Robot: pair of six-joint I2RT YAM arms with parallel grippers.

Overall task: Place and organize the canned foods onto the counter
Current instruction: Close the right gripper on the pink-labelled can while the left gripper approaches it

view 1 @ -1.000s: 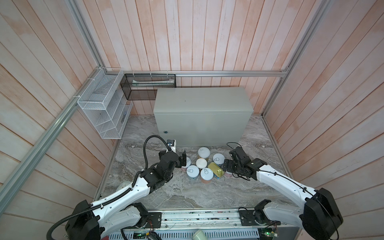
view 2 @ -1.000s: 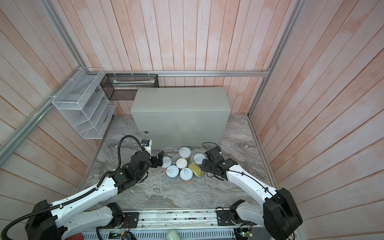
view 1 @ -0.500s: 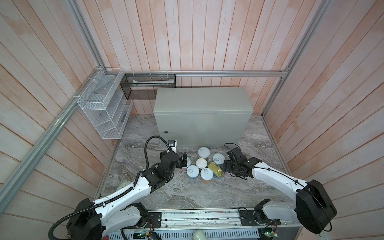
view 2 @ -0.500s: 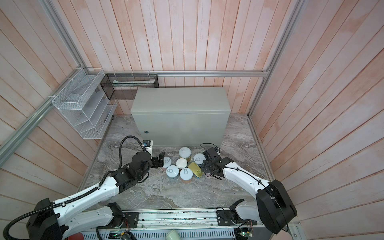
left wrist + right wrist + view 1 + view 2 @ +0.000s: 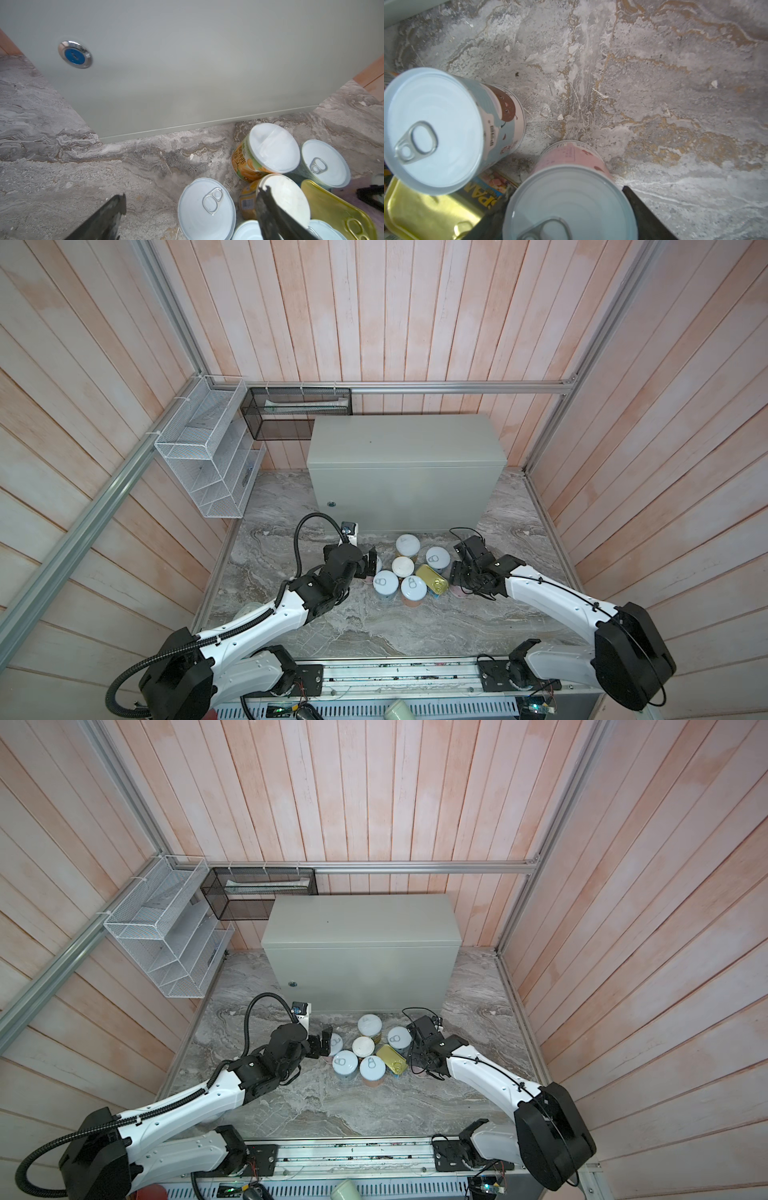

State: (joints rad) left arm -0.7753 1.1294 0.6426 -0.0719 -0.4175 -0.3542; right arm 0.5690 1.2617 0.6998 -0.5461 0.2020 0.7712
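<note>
Several canned foods stand bunched on the marble floor in front of the counter (image 5: 405,443), whose top is bare. The cluster holds two white-lidded orange cans (image 5: 407,545) (image 5: 402,567), silver-lidded cans (image 5: 437,558) (image 5: 385,582) (image 5: 413,587) and a gold tin (image 5: 432,580). My right gripper (image 5: 564,190) is at the cluster's right end (image 5: 459,578), both fingers pressed against a pink can (image 5: 571,158). My left gripper (image 5: 193,191) is open at the left end (image 5: 371,566). A silver-lidded can (image 5: 205,209) stands below and beyond its fingers, untouched.
A white wire rack (image 5: 208,456) hangs on the left wall and a black mesh basket (image 5: 297,414) on the back wall beside the counter. Wooden walls close in on three sides. A metal rail (image 5: 395,672) runs along the front edge.
My right gripper's jaws have narrowed from wide open onto the pink can. The left arm has barely moved and its jaws have stayed wide.
</note>
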